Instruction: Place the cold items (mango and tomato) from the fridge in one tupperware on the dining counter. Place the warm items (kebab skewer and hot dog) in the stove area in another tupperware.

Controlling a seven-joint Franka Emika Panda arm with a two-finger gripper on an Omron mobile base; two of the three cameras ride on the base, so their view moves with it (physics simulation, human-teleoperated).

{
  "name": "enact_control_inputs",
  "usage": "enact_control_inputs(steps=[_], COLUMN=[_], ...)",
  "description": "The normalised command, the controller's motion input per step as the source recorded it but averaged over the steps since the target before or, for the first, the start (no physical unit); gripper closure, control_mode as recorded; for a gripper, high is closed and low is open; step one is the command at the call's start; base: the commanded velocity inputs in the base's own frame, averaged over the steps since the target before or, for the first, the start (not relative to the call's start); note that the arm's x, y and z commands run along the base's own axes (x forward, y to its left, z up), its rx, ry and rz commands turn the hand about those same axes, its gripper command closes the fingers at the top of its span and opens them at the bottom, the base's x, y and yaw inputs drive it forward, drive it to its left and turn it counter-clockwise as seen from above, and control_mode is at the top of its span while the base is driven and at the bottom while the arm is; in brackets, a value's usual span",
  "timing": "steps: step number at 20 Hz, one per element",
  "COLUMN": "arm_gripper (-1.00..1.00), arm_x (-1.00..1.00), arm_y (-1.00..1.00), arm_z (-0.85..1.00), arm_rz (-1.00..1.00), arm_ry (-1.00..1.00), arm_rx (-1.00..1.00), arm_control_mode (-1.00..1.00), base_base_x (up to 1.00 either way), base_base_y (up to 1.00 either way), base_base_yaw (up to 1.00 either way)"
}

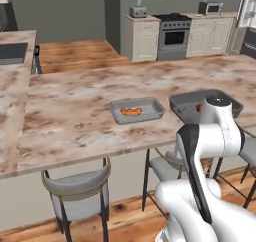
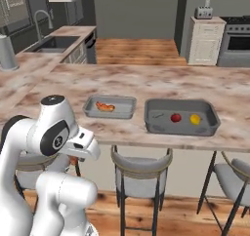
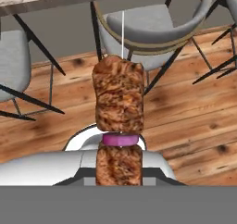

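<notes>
In the hand view, the kebab skewer (image 3: 118, 100), brown meat chunks with a purple onion slice, stands straight up from my gripper (image 3: 118, 172), which is shut on it. From the right base view the gripper (image 2: 78, 154) hangs low in front of the dining counter (image 2: 146, 84), below its edge. The hot dog (image 1: 131, 111) (image 2: 105, 106) lies in the light-grey tupperware (image 1: 155, 106) (image 2: 124, 101). Beside it, a darker tupperware (image 2: 180, 103) (image 1: 182, 101) holds the tomato (image 2: 176, 117) and the mango (image 2: 195, 119).
Grey stools (image 1: 77, 186) (image 2: 141, 174) stand under the counter's near edge, over the wooden floor. The stove (image 1: 173, 36) with cream cabinets is across the room, the fridge (image 1: 248, 21) at the far right. A sink (image 2: 49, 44) sits in the left counter.
</notes>
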Motion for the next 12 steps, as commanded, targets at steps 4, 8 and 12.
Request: enact_control_inputs(steps=[4,8,12], arm_gripper=[1.00,1.00,1.00], arm_x=[0.00,0.00,0.00], arm_y=[0.00,0.00,0.00], arm_z=[0.00,0.00,0.00], arm_rz=[0.00,0.00,0.00], arm_ry=[0.00,0.00,0.00], arm_rx=[0.00,0.00,0.00], arm_control_mode=[1.00,1.00,1.00], base_base_x=[0.71,0.73,0.35], base_base_y=[0.00,0.01,0.10], base_base_yaw=[0.00,0.00,0.00])
